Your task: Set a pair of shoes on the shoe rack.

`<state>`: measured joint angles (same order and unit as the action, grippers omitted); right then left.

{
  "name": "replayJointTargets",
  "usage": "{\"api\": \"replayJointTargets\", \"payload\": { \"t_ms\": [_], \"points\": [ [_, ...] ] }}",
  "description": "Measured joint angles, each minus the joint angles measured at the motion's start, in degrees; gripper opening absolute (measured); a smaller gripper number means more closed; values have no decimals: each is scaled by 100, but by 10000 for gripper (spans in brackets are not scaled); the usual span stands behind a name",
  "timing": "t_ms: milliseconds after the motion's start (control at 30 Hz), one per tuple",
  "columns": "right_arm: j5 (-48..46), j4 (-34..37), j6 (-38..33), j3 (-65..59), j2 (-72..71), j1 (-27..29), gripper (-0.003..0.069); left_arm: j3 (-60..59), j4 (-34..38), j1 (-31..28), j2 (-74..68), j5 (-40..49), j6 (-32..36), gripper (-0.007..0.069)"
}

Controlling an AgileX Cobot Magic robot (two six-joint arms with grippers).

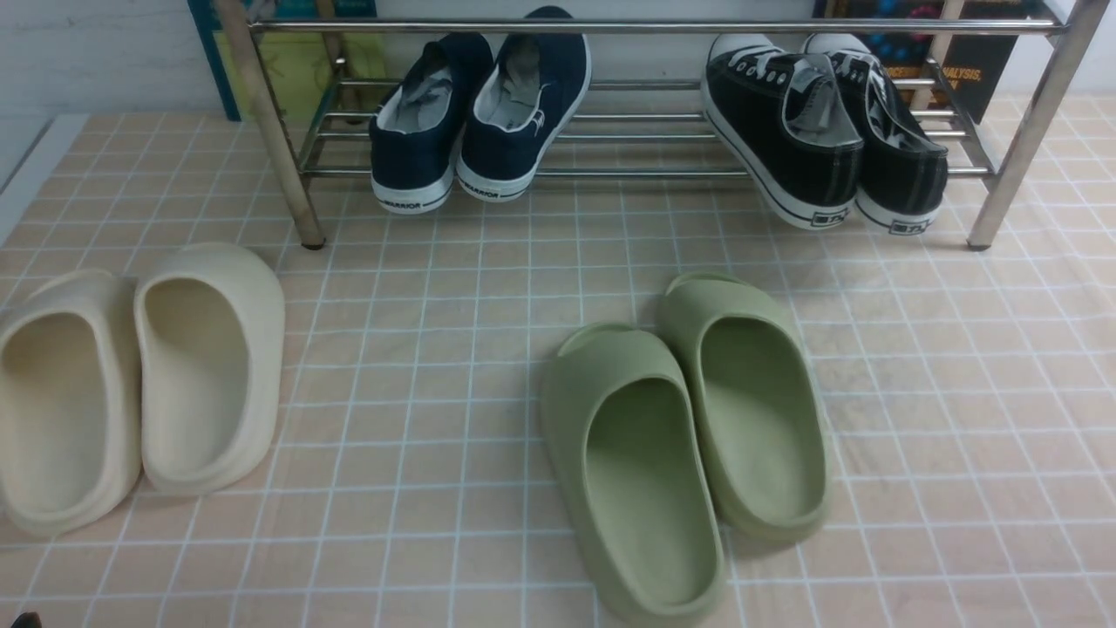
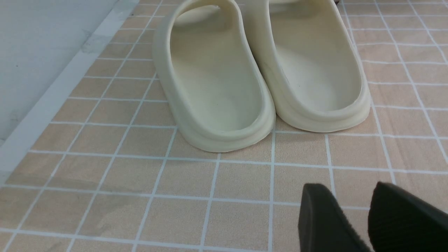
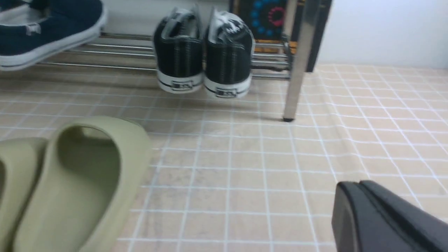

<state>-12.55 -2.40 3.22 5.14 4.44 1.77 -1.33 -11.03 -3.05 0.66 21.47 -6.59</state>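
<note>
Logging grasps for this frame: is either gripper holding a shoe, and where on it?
Nothing is held. The left gripper is open over bare floor near the cream slides. The black sneakers sit on the rack, untouched.

There were two black sneakers [image 1: 824, 131], two navy sneakers [image 1: 479, 118], two cream slides [image 1: 139, 384] and two green slides [image 1: 689, 436]: eight shoes in four pairs. One rack [image 1: 645, 26] stood at the table's far edge.
</note>
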Motion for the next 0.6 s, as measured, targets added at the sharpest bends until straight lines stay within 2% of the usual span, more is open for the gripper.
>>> {"api": "replayJointTargets", "payload": {
  "t_ms": [133,333,600],
  "points": [
    [-135,-233,421,-626,-474,91,-18,0,0,0,0,6,0,238],
    [-589,-220,470,-652,-495,91,-18,0,0,0,5,6,0,238],
    [-849,240,482,-610,-495,91,-13,0,0,0,5,6,0,238]
  ]
}}
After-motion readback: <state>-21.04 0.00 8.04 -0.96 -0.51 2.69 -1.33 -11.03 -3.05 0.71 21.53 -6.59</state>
